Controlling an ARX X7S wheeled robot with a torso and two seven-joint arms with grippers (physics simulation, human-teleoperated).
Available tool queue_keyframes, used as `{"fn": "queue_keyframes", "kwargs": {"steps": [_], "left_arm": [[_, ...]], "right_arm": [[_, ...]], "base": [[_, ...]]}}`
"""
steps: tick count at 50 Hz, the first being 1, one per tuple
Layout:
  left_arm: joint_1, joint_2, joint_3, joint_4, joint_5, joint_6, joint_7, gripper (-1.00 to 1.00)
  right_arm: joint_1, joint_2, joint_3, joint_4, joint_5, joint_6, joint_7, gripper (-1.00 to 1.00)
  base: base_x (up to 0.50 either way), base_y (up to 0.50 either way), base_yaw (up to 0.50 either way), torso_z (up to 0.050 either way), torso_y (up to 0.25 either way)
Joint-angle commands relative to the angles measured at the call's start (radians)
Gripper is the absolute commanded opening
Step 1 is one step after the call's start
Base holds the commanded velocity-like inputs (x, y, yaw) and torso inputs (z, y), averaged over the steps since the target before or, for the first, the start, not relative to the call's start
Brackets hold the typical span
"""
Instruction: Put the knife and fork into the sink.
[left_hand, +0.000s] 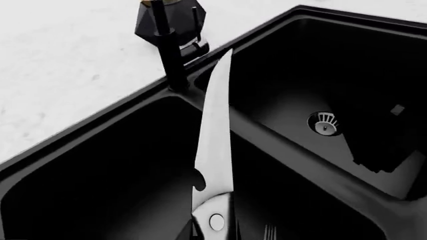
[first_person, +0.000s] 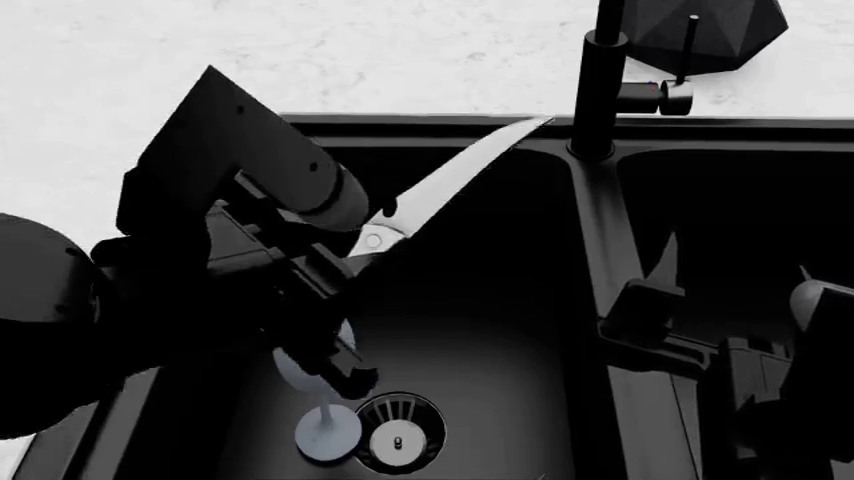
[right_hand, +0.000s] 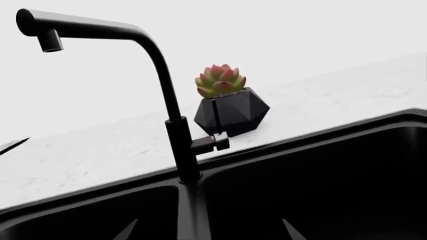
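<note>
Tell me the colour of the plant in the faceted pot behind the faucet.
Green with pink-red tips, the plant; right wrist view shows it best.

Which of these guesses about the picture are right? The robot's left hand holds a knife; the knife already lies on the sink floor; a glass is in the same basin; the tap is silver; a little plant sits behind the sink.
1. The left hand holds the knife. True.
2. The knife already lies on the floor of the sink. False: it is held up in the air over the left basin, blade pointing toward the faucet.
3. A wine glass is in that basin. True, beside the drain strainer.
4. The faucet is silver. False: it is black.
5. A potted succulent sits on the countertop behind the sink. True.
</note>
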Motion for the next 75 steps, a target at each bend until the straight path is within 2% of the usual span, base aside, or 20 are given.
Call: {"fn": "queue_keyframes", "kwargs": {"steps": [1, 19, 38, 43, 44, 64, 74, 75], "left_arm": [[0.033, 0.057, 0.063, -0.041, 0.060, 0.014, 0.099, -1.00], [0.082, 0.083, 0.161, -0.171, 0.179, 0.038, 0.201, -1.00], [0.146, 0.089, 0.255, -0.225, 0.245, 0.040, 0.249, -1.00], [0.152, 0.101, 0.267, -0.267, 0.256, 0.044, 0.266, -1.00], [0.162, 0.127, 0.310, -0.346, 0.306, 0.062, 0.317, -1.00], [0.162, 0.134, 0.329, -0.413, 0.333, 0.083, 0.346, -1.00], [0.164, 0.127, 0.335, -0.388, 0.339, 0.097, 0.367, -1.00], [0.161, 0.125, 0.342, -0.380, 0.345, 0.100, 0.378, 1.00]], "right_arm": [[-0.005, 0.004, 0.004, -0.009, 0.008, 0.003, 0.006, 1.00], [-0.013, 0.006, 0.005, -0.002, 0.011, -0.010, 0.007, 1.00], [-0.023, 0.008, 0.007, -0.004, 0.017, -0.018, 0.011, 1.00], [-0.028, 0.008, 0.007, -0.002, 0.018, -0.023, 0.011, 1.00], [-0.029, 0.006, 0.009, 0.009, 0.015, -0.031, 0.007, 1.00], [-0.029, 0.013, 0.011, 0.001, 0.024, -0.030, 0.015, 1.00], [-0.027, 0.014, 0.005, 0.008, 0.023, -0.034, 0.016, 1.00], [-0.026, 0.014, 0.004, 0.008, 0.023, -0.034, 0.016, 1.00]], "base": [[0.00, 0.00, 0.00, 0.000, 0.000], [0.00, 0.00, 0.00, 0.000, 0.000], [0.00, 0.00, 0.00, 0.000, 0.000], [0.00, 0.00, 0.00, 0.000, 0.000], [0.00, 0.00, 0.00, 0.000, 0.000], [0.00, 0.00, 0.00, 0.000, 0.001], [0.00, 0.00, 0.00, 0.000, 0.000], [0.00, 0.00, 0.00, 0.000, 0.000]]}}
